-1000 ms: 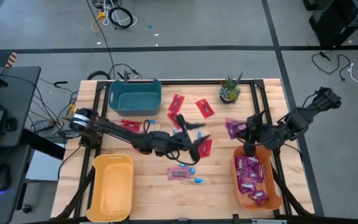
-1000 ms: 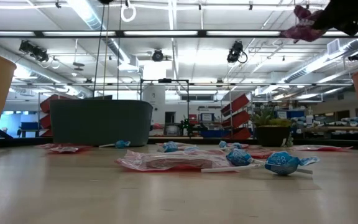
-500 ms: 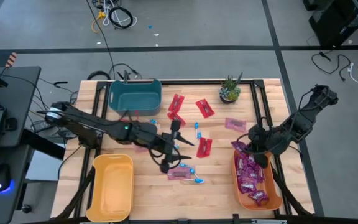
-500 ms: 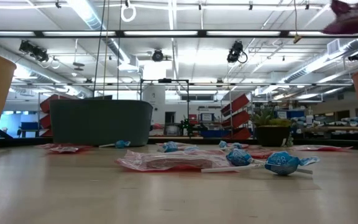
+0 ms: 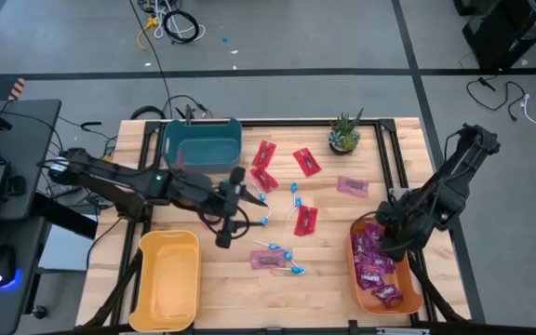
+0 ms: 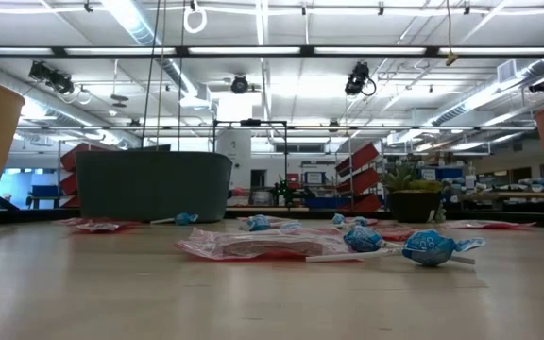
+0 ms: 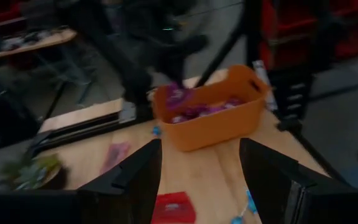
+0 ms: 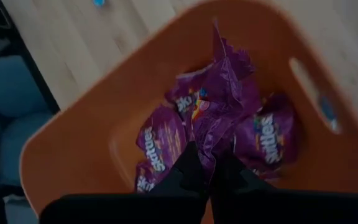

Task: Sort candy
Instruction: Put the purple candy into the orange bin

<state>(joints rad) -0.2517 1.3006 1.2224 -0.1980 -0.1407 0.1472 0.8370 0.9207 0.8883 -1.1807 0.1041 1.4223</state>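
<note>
Three bins on a wooden table (image 5: 221, 279), high view: teal bin (image 5: 202, 142) at the far edge, yellow bin (image 5: 166, 279) near left, orange bin (image 5: 382, 270) near right. Potted plant (image 5: 344, 133) at the far edge. Red packets (image 5: 306, 161), blue lollipops (image 5: 291, 270) and two purple packets (image 5: 352, 185) lie loose mid-table, none blocked. Left gripper (image 5: 228, 209) hovers between the teal and yellow bins, fingers spread, empty. Right gripper (image 5: 391, 244) sits over the orange bin.

Low view: plank surface, a warehouse hall with strip lights behind; packet and lollipops (image 6: 429, 247) in the foreground, teal bin (image 6: 153, 185) and plant (image 6: 414, 196) beyond.

Left wrist view: fingers (image 7: 129, 180) apart; orange bin (image 7: 213, 121) with purple packets ahead.

Right wrist view: right gripper (image 8: 210, 175) clenched on a purple packet (image 8: 219, 109), directly above more purple packets (image 8: 160, 146) in the orange bin (image 8: 73, 155).
</note>
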